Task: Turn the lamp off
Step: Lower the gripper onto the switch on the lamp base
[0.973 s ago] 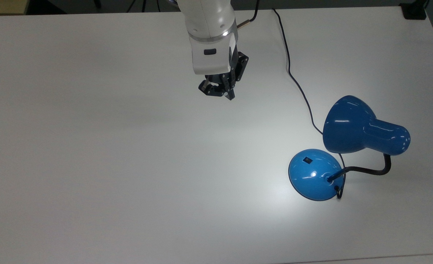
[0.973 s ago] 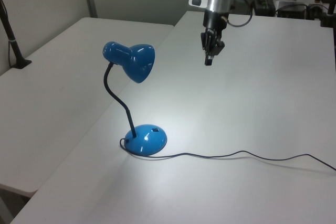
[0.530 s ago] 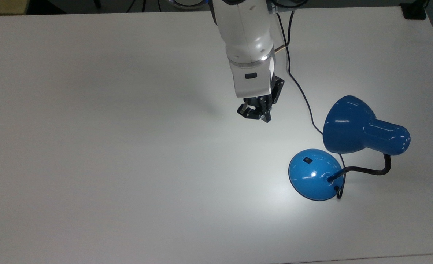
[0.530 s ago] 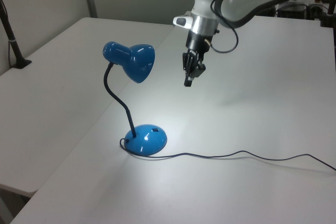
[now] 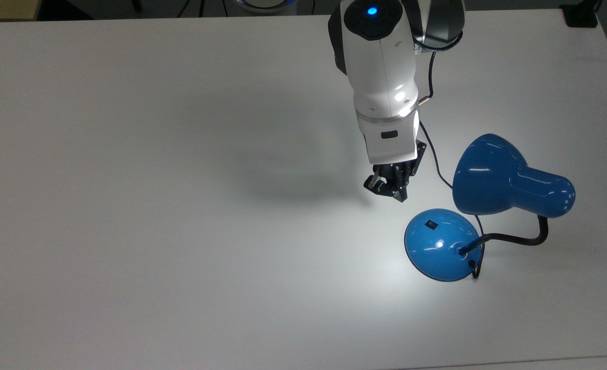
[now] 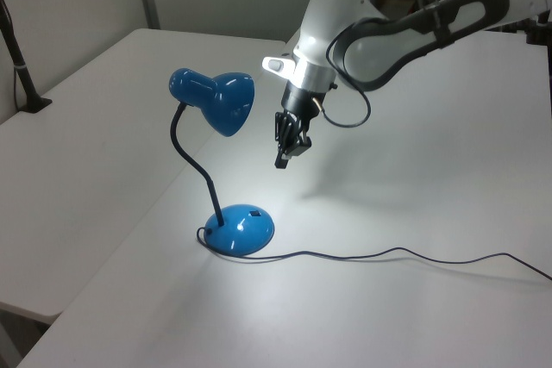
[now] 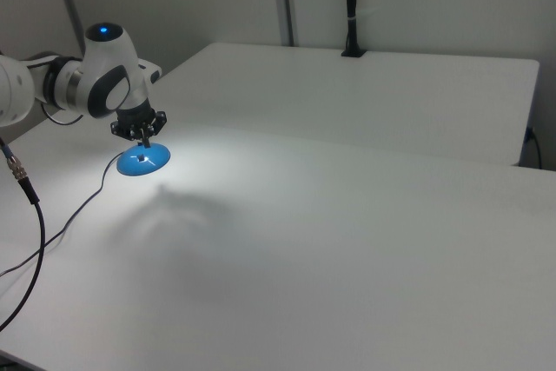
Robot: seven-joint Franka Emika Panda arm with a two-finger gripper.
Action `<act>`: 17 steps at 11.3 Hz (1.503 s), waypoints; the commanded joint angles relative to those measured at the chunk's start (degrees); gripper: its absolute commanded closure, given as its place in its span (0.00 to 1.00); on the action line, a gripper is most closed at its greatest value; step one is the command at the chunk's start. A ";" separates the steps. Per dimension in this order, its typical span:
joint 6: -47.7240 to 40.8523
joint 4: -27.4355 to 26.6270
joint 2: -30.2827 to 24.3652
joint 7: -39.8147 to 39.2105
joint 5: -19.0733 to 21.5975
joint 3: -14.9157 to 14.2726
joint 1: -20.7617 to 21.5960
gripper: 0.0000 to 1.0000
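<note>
The blue lamp stands at the top view's right, its bell shade leaning over the round base. A small black switch sits on the base's upper left. The lamp is lit: a bright pool of light covers the table around the base. My gripper hangs above the table just up and left of the base, shut with nothing held. In the left view the gripper is to the right of the shade, above the base. The right view shows the gripper over the base.
The lamp's black cord runs from the base past my arm toward the table's far edge. In the left view the cord trails right across the white table. A black post stands on a neighbouring table.
My arm has swung toward the lamp, rightward and downward in the top view, and the gripper has come lower. The lamp has not moved and stays lit.
</note>
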 commanded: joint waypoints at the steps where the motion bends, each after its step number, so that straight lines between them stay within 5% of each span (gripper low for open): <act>1: 6.41 1.77 4.08 1.74 0.93 -0.94 3.03 0.97; 17: 14.25 1.95 9.44 3.32 0.93 -1.47 6.37 0.97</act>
